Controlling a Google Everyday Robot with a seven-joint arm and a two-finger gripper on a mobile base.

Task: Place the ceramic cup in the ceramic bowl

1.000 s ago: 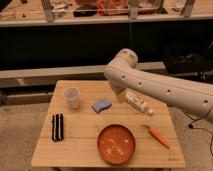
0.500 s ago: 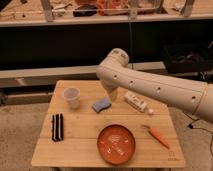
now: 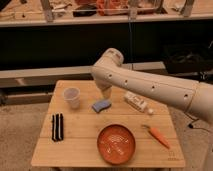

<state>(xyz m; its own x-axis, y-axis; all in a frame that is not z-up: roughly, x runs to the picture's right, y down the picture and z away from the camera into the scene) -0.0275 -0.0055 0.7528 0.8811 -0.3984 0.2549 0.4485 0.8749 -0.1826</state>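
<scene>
The ceramic cup [image 3: 72, 97] is a small pale tapered cup standing upright on the left part of the wooden table [image 3: 80, 150]. The ceramic bowl [image 3: 116, 143], wide, shallow and orange-red, sits near the table's front edge, right of centre. My cream arm reaches in from the right and bends down at the table's back middle. My gripper [image 3: 105, 93] hangs high above a blue sponge [image 3: 101, 105], right of the cup and apart from it. The gripper is open and holds nothing; the arm hides most of it.
A white bottle [image 3: 136, 102] lies on its side right of the sponge. An orange carrot [image 3: 159, 135] lies right of the bowl. A black ridged object [image 3: 58, 126] lies at the front left. A dark shelf with clutter stands behind the table.
My arm has swung left across the back of the table, and the gripper end has stayed at the same height. The cup, the bowl and the other objects have not moved.
</scene>
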